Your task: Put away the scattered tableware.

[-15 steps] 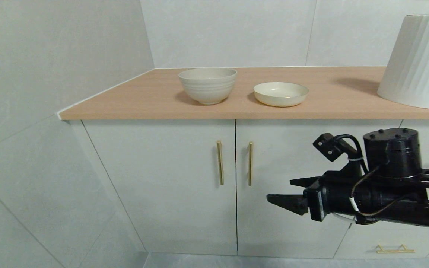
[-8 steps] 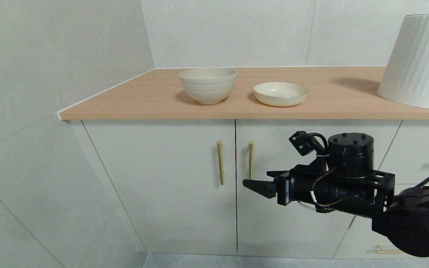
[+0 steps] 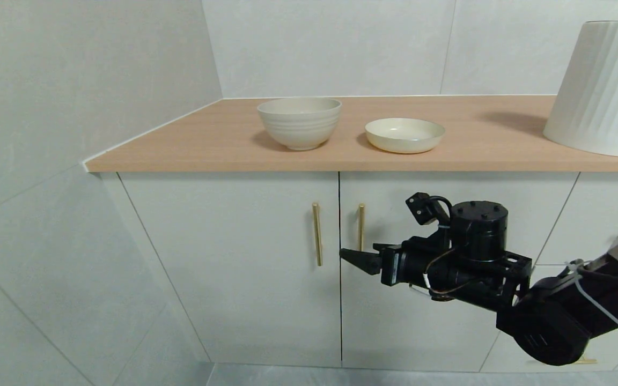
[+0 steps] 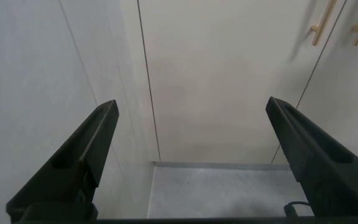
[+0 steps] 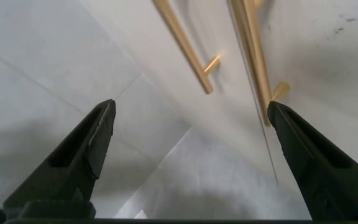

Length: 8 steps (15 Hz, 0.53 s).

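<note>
A deep, round bowl (image 3: 299, 122) of pale cream with faint ridges around its side stands on the wooden worktop (image 3: 207, 145). Just to its right, apart from it, sits a shallow, smooth cream plate (image 3: 404, 134) with a raised rim. Both are upright near the front edge. Far to the right on the same worktop stands a tall white ribbed container (image 3: 604, 88), wider at its base.

Below the worktop are flat, matt off-white cupboard doors. Two slim brass bar handles (image 3: 316, 234) (image 3: 360, 228) hang upright on either side of the seam between the doors.

The right gripper (image 3: 362, 253), black and angular, is held level in front of the right-hand door, with its pointed tips near the lower end of that door's handle. I cannot tell whether it touches the door. In the right wrist view its two fingers (image 5: 86, 149) are spread wide with nothing between them, and the brass handles (image 5: 182, 43) lie beyond.

The left gripper (image 4: 191, 112) also has its black, wedge-shaped fingers spread wide and bare, facing the cupboard front and grey floor.
</note>
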Available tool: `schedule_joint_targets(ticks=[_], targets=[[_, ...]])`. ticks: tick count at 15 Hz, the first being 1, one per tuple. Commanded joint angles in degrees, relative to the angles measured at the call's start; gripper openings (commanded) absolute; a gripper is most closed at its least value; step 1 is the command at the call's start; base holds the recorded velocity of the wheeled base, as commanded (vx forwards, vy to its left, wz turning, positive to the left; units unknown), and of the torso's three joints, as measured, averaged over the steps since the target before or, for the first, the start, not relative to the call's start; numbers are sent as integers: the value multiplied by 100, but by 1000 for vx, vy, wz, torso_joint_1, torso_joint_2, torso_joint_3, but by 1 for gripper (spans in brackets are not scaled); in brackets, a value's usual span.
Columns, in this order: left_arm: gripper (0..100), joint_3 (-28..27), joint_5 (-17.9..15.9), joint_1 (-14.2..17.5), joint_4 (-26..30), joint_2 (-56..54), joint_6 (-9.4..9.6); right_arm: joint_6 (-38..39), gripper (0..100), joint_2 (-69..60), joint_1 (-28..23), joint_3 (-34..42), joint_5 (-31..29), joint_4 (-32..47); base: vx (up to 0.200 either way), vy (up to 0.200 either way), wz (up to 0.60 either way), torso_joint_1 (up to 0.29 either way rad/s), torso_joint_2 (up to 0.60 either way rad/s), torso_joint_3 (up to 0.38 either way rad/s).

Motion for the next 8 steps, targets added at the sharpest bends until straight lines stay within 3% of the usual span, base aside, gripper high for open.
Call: schedule_joint_targets(ticks=[1, 5, 8], targets=[[100, -1, -9, 2, -1, 0, 0, 3, 100, 284, -2, -165, -49, -29, 0, 0, 0, 0, 0, 0], [100, -1, -9, 2, -1, 0, 0, 30, 100, 530, -19, -384, -225, -152, 0, 0, 0, 0, 0, 0], [100, -1, 0, 2, -1, 0, 0, 293, 100, 776, -19, -490, -225, -662, 0, 0, 0, 0, 0, 0]])
